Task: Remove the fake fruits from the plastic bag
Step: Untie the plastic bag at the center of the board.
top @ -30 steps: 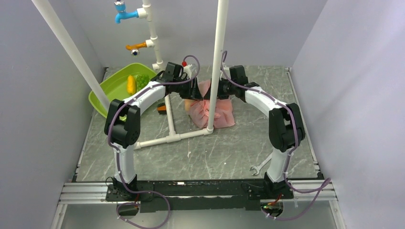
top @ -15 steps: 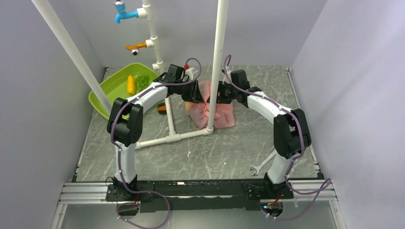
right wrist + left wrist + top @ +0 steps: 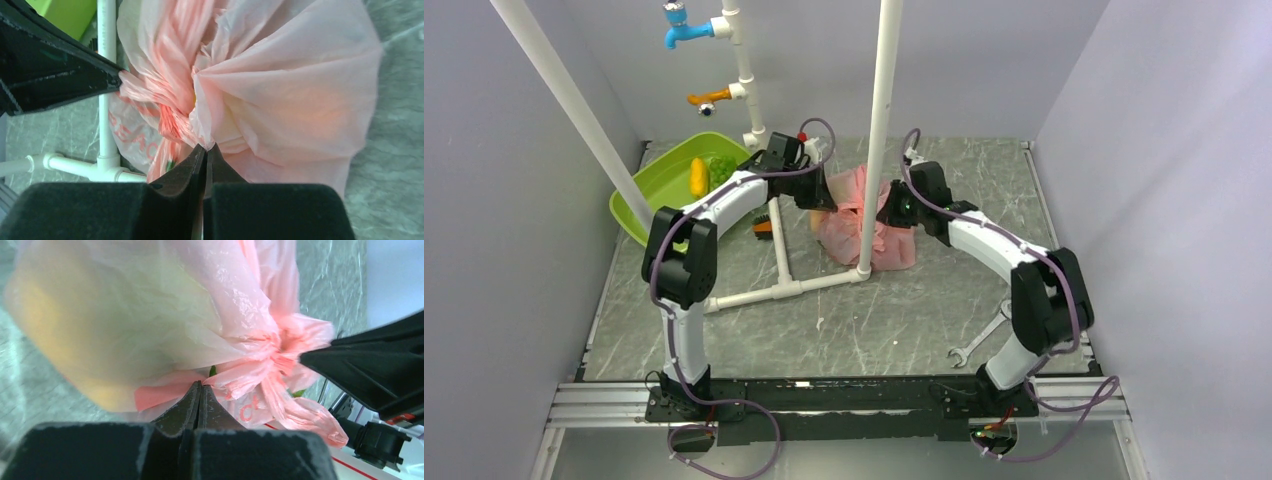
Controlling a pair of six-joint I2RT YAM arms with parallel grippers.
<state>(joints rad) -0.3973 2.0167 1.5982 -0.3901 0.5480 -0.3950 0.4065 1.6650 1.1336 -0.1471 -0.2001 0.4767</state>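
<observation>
Near right arm's base lies a wrench [image 3: 977, 340]. Mid-table, plastic bag [image 3: 892, 246] sits by white pipe frame [image 3: 754, 293]; left gripper [image 3: 200, 390] and right gripper [image 3: 206, 150] each pinch its gathered film, jaws pressed together. Inside it, fake fruits [image 3: 50, 315] glow yellow-orange; green basin [image 3: 649, 185] sits beyond.

Green tub [image 3: 664, 182] w/ grapes [image 3: 721, 168]; wrench [image 3: 979, 336]

Plastic bag [image 3: 889, 250] on table [image 3: 874, 320], right of basin [image 3: 652, 186]

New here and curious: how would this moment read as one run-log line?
left gripper: shut on pink bag | right gripper: shut on pink bag | yellow fruit: inside pink bag
</observation>
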